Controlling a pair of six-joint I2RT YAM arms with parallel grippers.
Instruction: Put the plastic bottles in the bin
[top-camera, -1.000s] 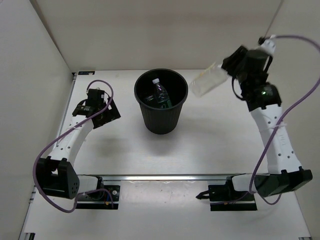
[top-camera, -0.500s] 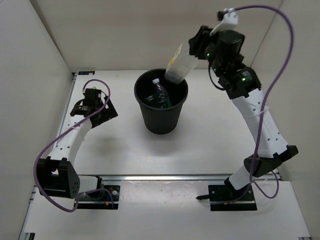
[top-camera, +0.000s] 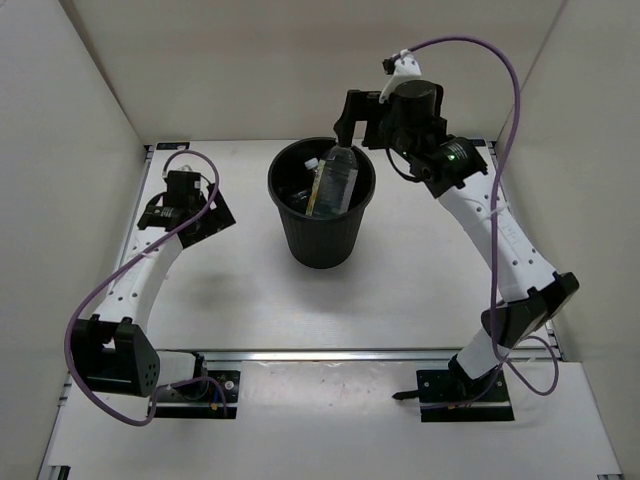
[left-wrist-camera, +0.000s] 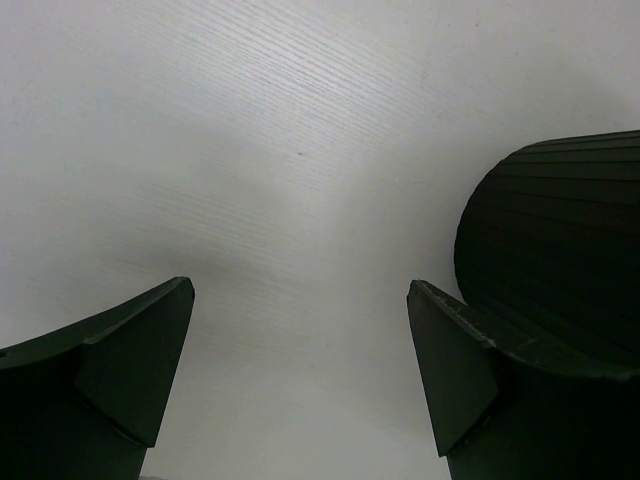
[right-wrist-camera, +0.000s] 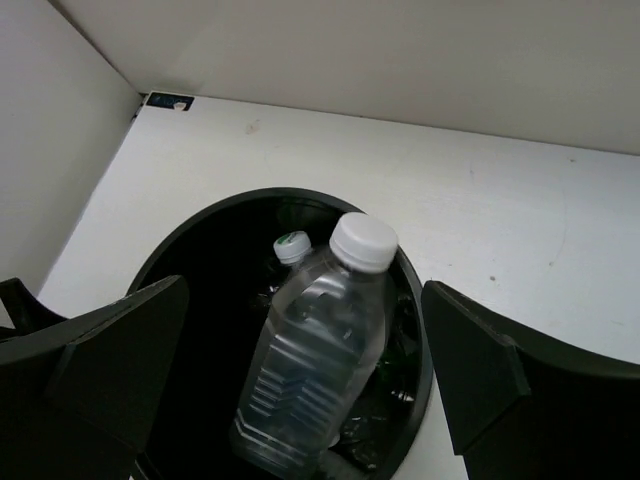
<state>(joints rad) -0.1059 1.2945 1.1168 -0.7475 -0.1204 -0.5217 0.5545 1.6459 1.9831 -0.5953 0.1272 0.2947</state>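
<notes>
The black bin (top-camera: 300, 240) stands mid-table. A large clear ribbed plastic bottle (top-camera: 337, 180) leans inside it, white cap up, touching neither finger of my right gripper (top-camera: 358, 125), which hangs open just above the bin's far rim. In the right wrist view this ribbed bottle (right-wrist-camera: 315, 360) lies between and below the spread fingers of the right gripper (right-wrist-camera: 305, 285), and beside it the white and green cap of a second bottle (right-wrist-camera: 292, 246) shows in the bin (right-wrist-camera: 418, 340). My left gripper (top-camera: 205, 222) is open and holds nothing, low over the table left of the bin.
White walls close the table on the left, back and right. In the left wrist view, bare white tabletop (left-wrist-camera: 300, 180) lies between the spread fingers of the left gripper (left-wrist-camera: 296, 290), and the bin's dark ribbed side (left-wrist-camera: 560, 230) rises at the right.
My right arm swung left from the back right to above the bin, carrying the ribbed bottle. Its jaws opened and the bottle dropped into the bin. The left arm barely moved.
</notes>
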